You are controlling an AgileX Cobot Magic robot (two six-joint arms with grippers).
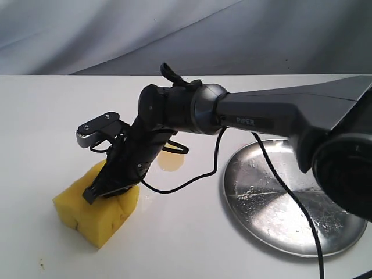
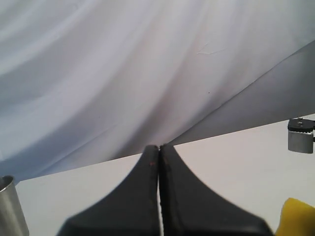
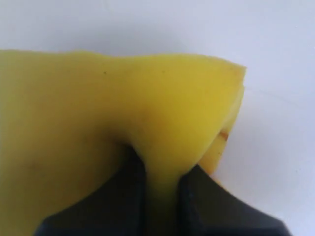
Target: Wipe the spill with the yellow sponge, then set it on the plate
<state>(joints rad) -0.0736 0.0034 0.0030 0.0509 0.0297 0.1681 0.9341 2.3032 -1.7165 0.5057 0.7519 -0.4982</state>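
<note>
On the tabletop (image 1: 192,247), the right tool (image 1: 110,187) pinches the yellow sponge (image 1: 96,220); its arm (image 1: 279,116) half-hides the spill (image 1: 170,163). The left tool (image 2: 159,153) sits closed.

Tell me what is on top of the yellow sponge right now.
Only the right arm's black claw, pressed into the thick yellow foam sponge and shut on a pinched fold of foam. The sponge's top under the claw is covered and cannot be seen.

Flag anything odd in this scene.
A small amber spill sits unwiped between sponge and plate. The right gripper pinches the sponge into a deep crease. The plate carries whitish specks.
</note>
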